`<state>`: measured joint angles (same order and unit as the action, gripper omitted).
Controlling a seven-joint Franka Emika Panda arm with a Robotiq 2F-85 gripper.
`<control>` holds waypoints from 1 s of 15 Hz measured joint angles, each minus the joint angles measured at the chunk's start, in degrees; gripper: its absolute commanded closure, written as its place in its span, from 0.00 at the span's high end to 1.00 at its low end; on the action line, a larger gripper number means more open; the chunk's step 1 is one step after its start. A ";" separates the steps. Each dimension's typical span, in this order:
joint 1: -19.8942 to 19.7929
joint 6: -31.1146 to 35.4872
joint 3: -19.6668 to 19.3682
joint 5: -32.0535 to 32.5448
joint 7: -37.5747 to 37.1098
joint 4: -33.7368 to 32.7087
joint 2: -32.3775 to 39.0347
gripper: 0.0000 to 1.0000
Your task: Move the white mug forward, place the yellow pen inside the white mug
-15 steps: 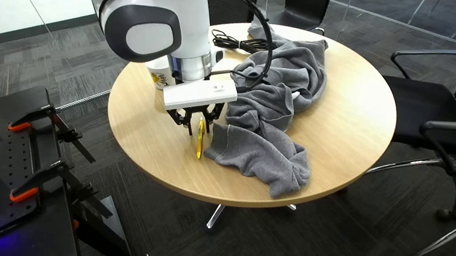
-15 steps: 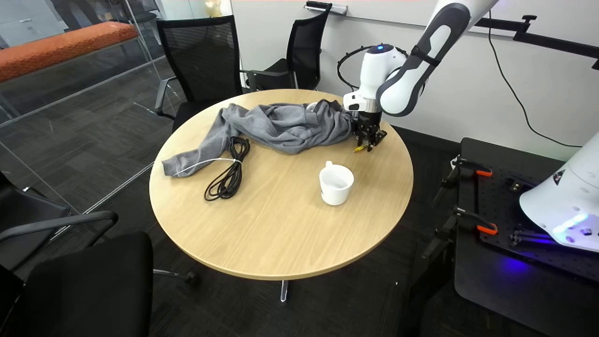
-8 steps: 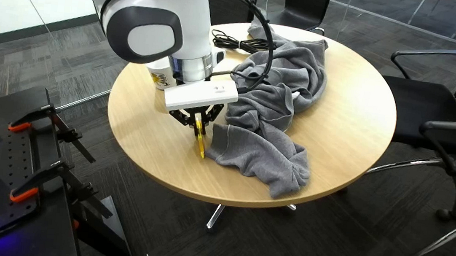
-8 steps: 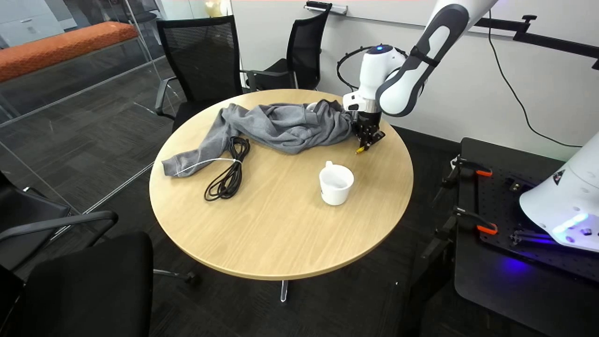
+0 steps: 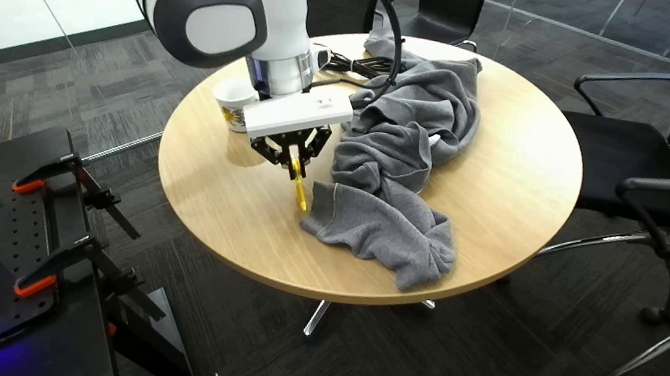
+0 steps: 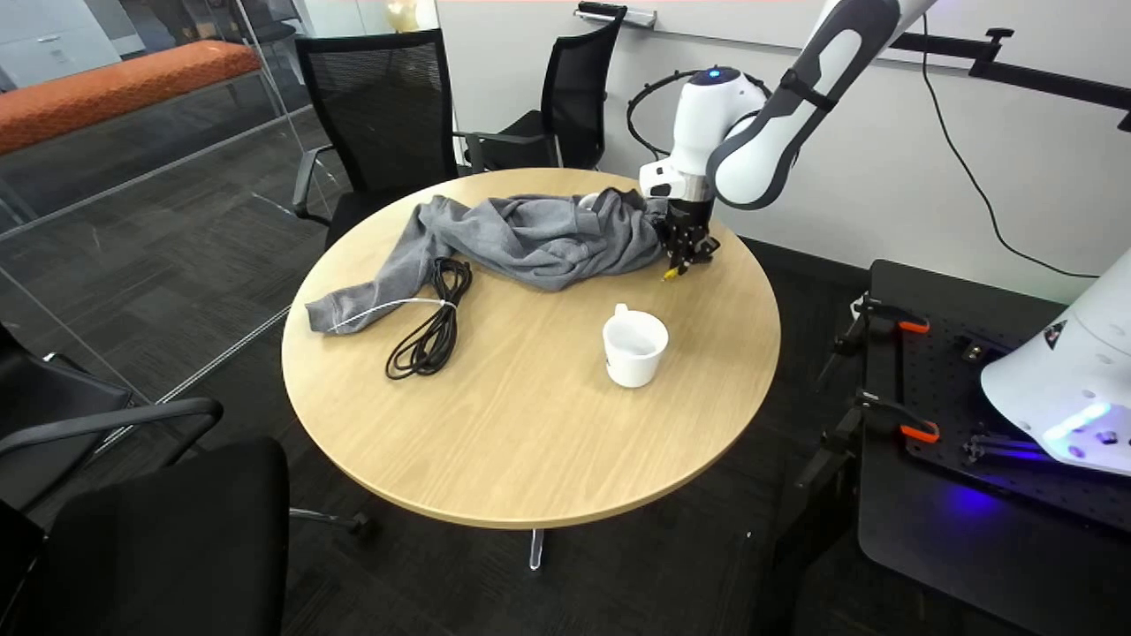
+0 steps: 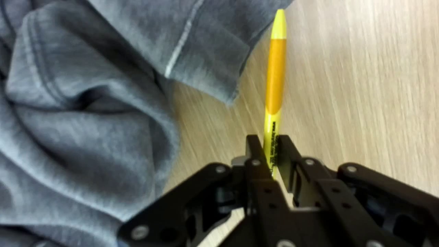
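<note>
Hemmed in on the left of the wrist view by heaped grey cloth, reaching near the tip of the pen gripped in the pincer. Free on the right, over bare desk. In an exterior view, passable straight across between pincer and mug — and unobstructed from above down into the mug. Wide open from the mug across to the near edge of the desk. Obstructed farther off — beside the cloth — by a coiled black cable.
</note>
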<state>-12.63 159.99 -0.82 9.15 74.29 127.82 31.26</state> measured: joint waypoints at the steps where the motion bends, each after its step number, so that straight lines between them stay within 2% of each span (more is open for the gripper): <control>1: 0.26 -0.72 0.37 0.00 -0.43 0.01 -1.01 0.04; 9: 2.85 -5.68 4.05 -0.97 -1.82 0.08 -7.52 0.04; 15: 3.25 -6.13 8.21 -8.17 -4.31 -0.52 -7.82 0.04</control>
<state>-9.38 153.86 7.39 0.98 69.98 127.30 23.45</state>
